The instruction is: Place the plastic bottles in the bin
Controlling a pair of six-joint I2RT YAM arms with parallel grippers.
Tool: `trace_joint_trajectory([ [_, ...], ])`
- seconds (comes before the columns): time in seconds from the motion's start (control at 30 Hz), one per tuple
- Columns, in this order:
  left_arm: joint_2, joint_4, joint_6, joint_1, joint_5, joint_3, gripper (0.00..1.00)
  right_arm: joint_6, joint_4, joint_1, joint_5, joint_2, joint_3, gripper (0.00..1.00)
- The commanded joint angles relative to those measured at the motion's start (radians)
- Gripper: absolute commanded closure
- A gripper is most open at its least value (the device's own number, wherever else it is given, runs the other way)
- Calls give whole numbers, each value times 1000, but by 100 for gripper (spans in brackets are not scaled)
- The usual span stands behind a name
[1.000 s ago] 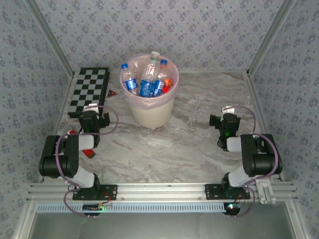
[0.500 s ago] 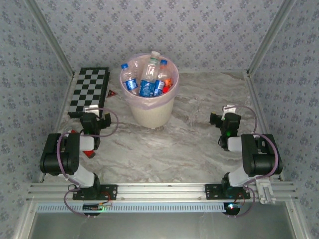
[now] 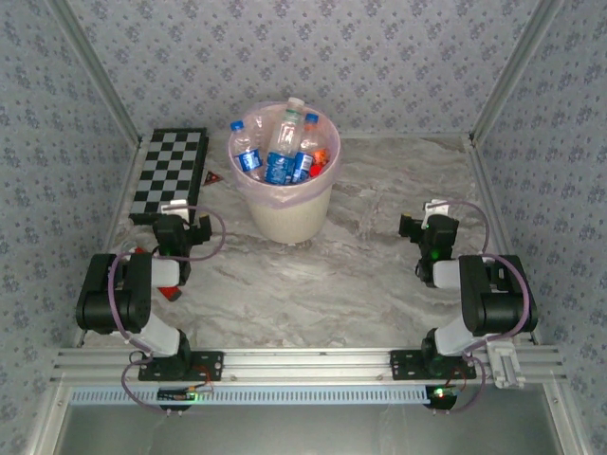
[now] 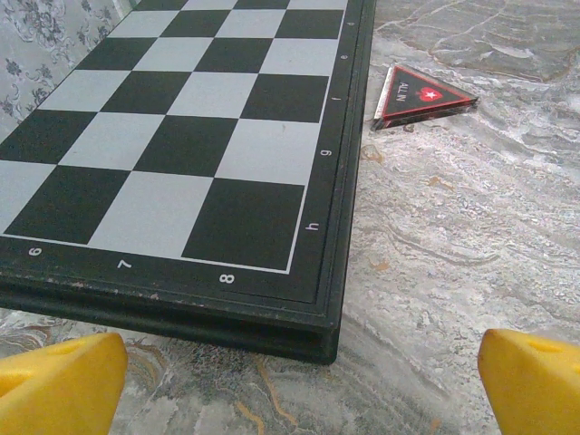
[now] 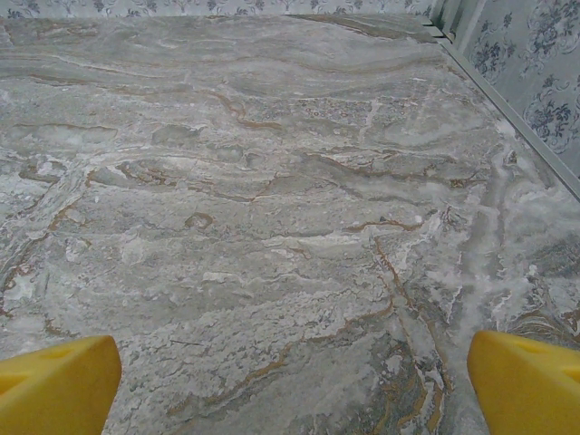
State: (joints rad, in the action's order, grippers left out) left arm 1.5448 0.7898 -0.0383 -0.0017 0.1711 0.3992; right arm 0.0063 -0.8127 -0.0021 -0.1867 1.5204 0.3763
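The cream-white bin [image 3: 285, 213] with its pink liner stands at the back centre of the marble table. Several plastic bottles [image 3: 283, 150] with blue and red labels fill it to the rim. My left gripper [image 3: 178, 226] rests low at the left, near the chequered board's front corner, open with nothing between its yellow fingers [image 4: 54, 385]. My right gripper [image 3: 429, 227] sits low at the right, open over bare marble, its yellow fingertips [image 5: 530, 381] wide apart. Both arms are folded back near their bases.
A black-and-white chequered board [image 3: 169, 173] lies at the back left, and its front corner [image 4: 272, 227] is just ahead of my left gripper. A small red-and-black triangular object [image 4: 421, 95] lies on the marble beside the board. Patterned walls enclose the table.
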Motion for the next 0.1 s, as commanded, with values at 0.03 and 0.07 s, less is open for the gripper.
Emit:
trace_joint_trajectory([
  [0.03, -10, 41, -13, 2, -12, 5, 1, -11, -20, -3, 4, 5, 6, 0],
  [0.07, -11, 41, -13, 3, -12, 4, 1, -12, -22, -3, 4, 4, 5, 0],
])
